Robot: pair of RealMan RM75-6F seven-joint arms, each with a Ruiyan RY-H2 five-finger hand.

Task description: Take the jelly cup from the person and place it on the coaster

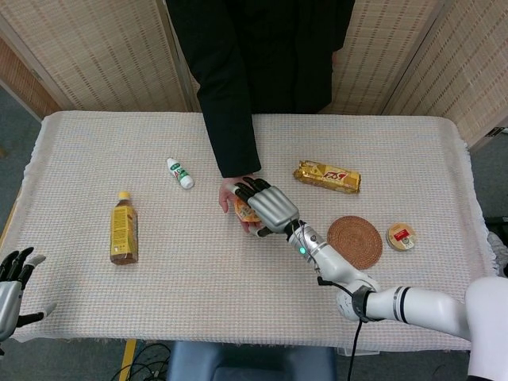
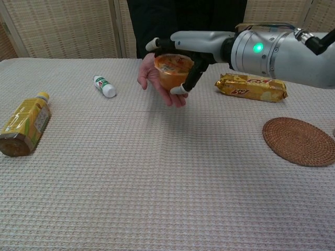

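Note:
The orange jelly cup point(image 2: 168, 76) sits in the person's upturned palm point(image 2: 150, 77) above the middle of the table. My right hand point(image 2: 191, 44) reaches over it: the fingers lie stretched across the lid and the thumb point(image 2: 184, 83) hangs down along the cup's right side. In the head view the right hand point(image 1: 268, 205) covers most of the cup point(image 1: 240, 209). I cannot see a firm grip. The round woven coaster point(image 2: 300, 141) lies bare to the right point(image 1: 355, 241). My left hand point(image 1: 9, 282) hovers at the table's near left corner, fingers spread, holding nothing.
A yellow drink bottle point(image 1: 122, 228) lies on its side at the left, and a small white bottle point(image 1: 180, 173) lies beyond it. A gold snack pack point(image 1: 327, 176) lies behind the coaster. A small round sealed cup point(image 1: 401, 236) sits right of the coaster.

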